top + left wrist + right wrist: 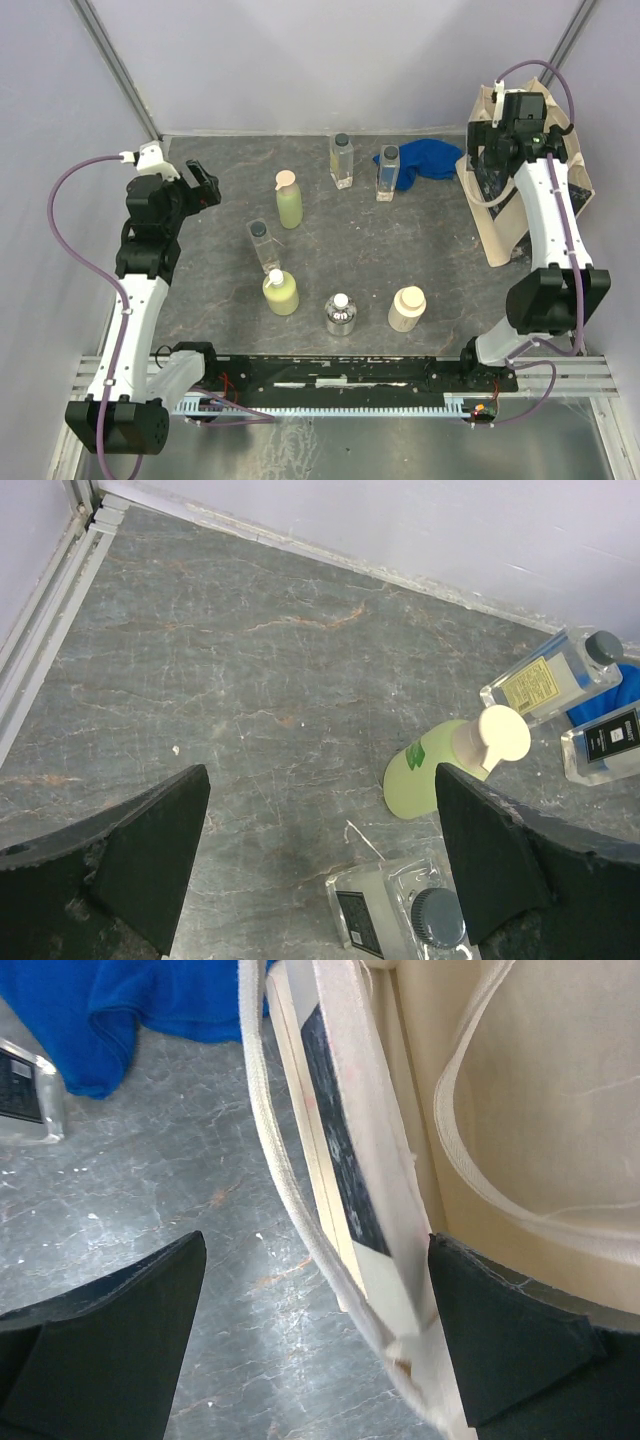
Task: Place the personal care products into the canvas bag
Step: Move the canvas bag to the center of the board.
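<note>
Straddling the printed wall of the beige canvas tote bag (520, 1110) at the counter's (400, 240) far right, my right pincer (315, 1245) gapes wide, arm stretched forward. My left pincer (322, 772), wide and empty, hovers near a pale-capped yellow-green bottle (425, 772).

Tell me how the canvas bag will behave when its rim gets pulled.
Probably floppy: the canvas bag's rim creases and leans within the right pincer. Its strap lies in loose curves, so it may snag. No contents show inside; likely light, apt to slide.
</note>
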### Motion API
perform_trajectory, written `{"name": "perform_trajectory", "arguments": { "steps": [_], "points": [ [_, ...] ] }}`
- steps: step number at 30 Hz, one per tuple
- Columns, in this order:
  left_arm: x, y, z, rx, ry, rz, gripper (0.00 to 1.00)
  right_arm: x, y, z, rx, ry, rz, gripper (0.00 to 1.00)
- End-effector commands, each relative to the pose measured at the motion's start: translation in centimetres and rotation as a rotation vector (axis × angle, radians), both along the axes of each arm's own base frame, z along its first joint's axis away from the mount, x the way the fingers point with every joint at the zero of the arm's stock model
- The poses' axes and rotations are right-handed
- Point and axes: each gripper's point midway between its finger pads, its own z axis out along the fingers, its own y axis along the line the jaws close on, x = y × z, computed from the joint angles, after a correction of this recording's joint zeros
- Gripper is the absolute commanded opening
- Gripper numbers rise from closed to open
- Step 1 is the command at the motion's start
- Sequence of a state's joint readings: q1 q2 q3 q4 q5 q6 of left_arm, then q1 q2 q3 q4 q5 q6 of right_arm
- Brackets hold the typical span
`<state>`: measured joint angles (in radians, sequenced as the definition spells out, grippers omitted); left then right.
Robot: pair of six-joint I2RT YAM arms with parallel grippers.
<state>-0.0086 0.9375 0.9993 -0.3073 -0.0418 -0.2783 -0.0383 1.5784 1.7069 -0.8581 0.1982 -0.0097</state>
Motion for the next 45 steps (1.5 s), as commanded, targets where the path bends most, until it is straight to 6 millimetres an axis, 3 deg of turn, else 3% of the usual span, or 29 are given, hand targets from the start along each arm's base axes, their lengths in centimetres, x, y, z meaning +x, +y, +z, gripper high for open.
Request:
{"name": "perform_trajectory", "arguments": {
  "steps": [1,5,7,8,10,12,16,17,30,36,43,45],
  "points": [
    [0.0,-0.1,0.6,0.038,-0.028,-0.027,1.0,2.8,-1.7,2.3,-0.016,-0.095,0.023,1.0],
    [-0.1,-0.2,0.2,0.038,-0.022,-0.031,0.99,3.3,-3.5,-0.4,-0.02,-0.032,-0.024,1.0],
    [-0.1,-0.3,0.2,0.036,-0.023,-0.037,1.0,3.1,-3.9,-1.7,-0.001,-0.001,-0.038,0.94],
    [-0.1,-0.4,0.2,0.033,-0.023,-0.041,1.0,2.7,-3.9,-2.4,0.007,0.021,-0.046,0.87],
    [-0.1,-0.3,0.2,0.027,-0.025,-0.035,1.0,1.6,-3.8,-3.5,0.025,0.067,-0.06,0.65],
    [0.0,-0.2,0.2,0.022,-0.024,-0.022,1.0,0.3,-3.3,-4.2,0.053,0.099,-0.071,0.34],
    [-0.2,0.0,0.7,0.023,-0.038,-0.014,1.0,-2.2,-2.9,-4.6,0.072,0.113,-0.096,0.05],
    [-0.3,0.0,0.7,0.024,-0.038,-0.014,1.0,-2.9,-2.8,-4.5,0.078,0.115,-0.101,0.01],
    [-0.3,-0.8,0.4,-0.001,-0.035,-0.053,1.0,-12.9,5.9,-1.3,0.297,0.07,0.101,0.01],
    [0.2,-1.8,0.6,-0.022,-0.032,-0.103,1.0,-16.5,9.4,-3.3,0.313,0.129,0.2,0.01],
    [0.6,-3.0,1.9,-0.062,-0.054,-0.154,1.0,-17.6,12.0,-6.1,0.312,0.198,0.266,0.01],
    [0.5,-3.4,2.4,-0.072,-0.076,-0.173,1.0,-17.8,12.7,-6.3,0.315,0.212,0.291,0.05]
  ]
}}
